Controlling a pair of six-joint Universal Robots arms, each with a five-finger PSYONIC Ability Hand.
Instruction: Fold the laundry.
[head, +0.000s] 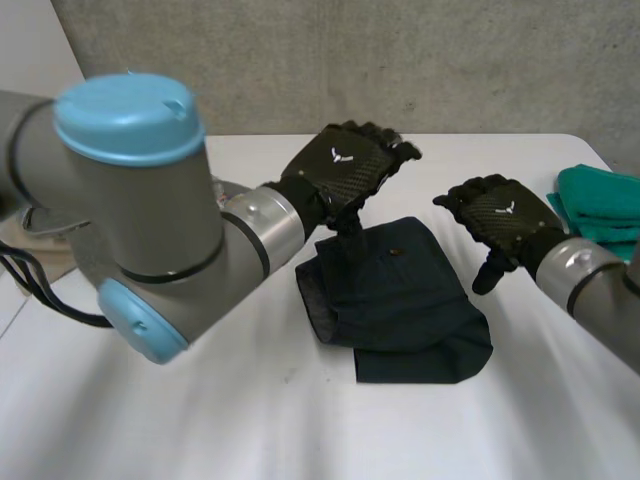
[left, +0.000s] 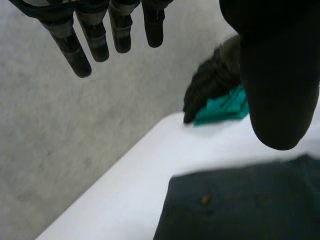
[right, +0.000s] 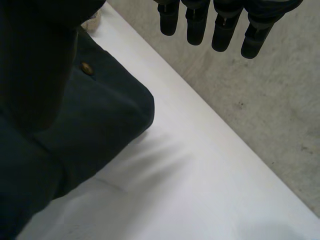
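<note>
1. The dark blue garment (head: 400, 300) lies folded in the middle of the white counter (head: 300, 430), with a small brass button (head: 396, 252) showing on its upper layer, toward the far edge.
2. The left hand (head: 345, 165) hovers over the garment's far left corner, back of the hand up. Its fingers (left: 75, 50) are straight and loosely spread, gripping nothing. Its thumb points down toward the garment's far edge; whether it touches the cloth cannot be told.
3. The left arm (head: 150, 220) reaches in from the near left, its elbow bent, its forearm angled across to the garment.
4. The right hand (head: 500, 215) sits just beside the garment's right edge, apart from it. Its fingers (right: 225, 30) are straight and relaxed, holding nothing, and the thumb points down at the bare counter.
5. The right arm (head: 590, 280) comes in from the near right.
6. A folded teal cloth (head: 600, 200) lies at the counter's far right, beyond the right hand and well apart from the garment.
7. A grey concrete wall (head: 400, 60) stands behind the counter.
</note>
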